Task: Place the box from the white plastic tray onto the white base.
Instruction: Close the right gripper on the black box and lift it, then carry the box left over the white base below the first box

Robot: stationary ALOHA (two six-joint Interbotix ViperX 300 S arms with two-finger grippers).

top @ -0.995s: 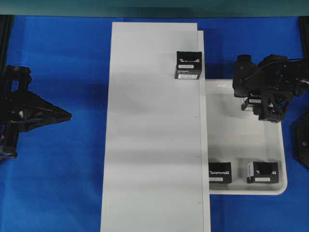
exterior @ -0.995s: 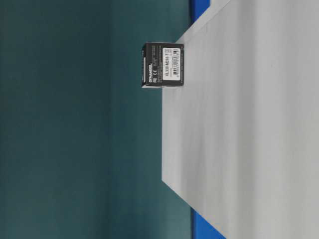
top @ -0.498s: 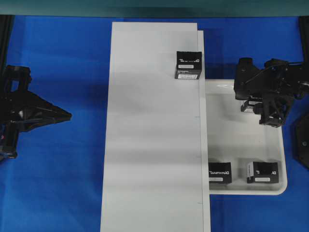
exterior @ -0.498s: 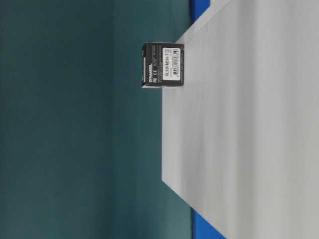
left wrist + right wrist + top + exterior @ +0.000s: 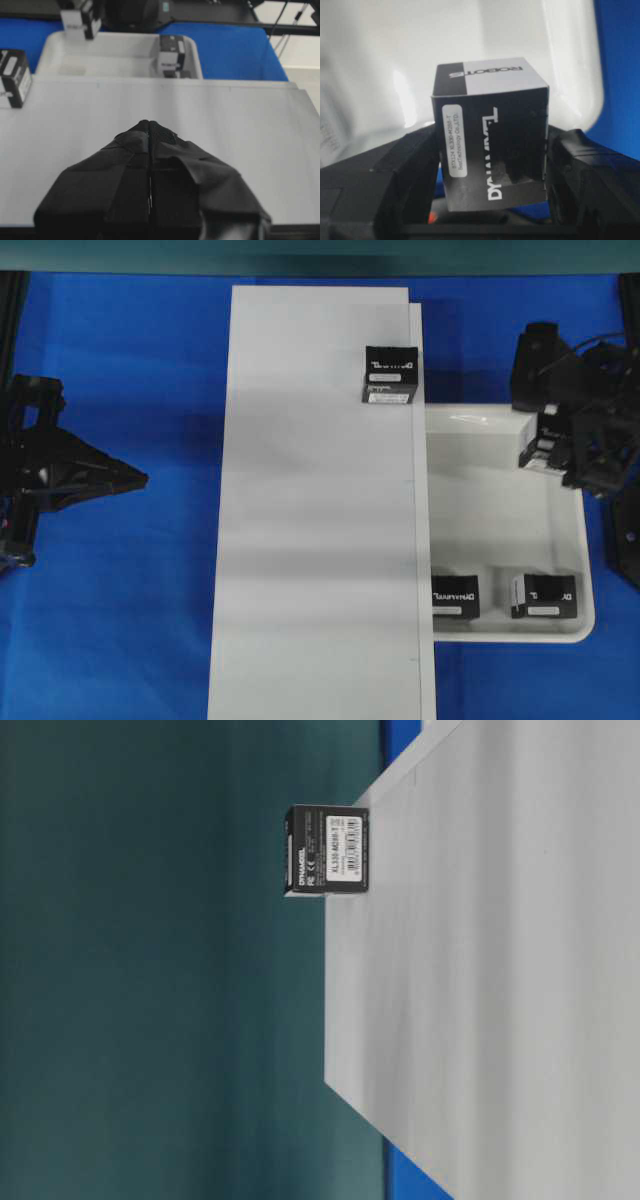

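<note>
So my right pincer (image 5: 492,200) grips the box (image 5: 490,150) by its two sides, keeping its bottom free for setting down; it hangs above the white plastic tray (image 5: 500,530) at the frame's right, the white base (image 5: 315,510) lying left; my left pincer (image 5: 149,130) rests closed.

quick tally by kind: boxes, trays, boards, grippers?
Black boxes: 4: one on the board, two in the tray, one in the right gripper
White tray: 1
White board: 1
Grippers: 2: left gripper, right gripper
Total: 8
</note>
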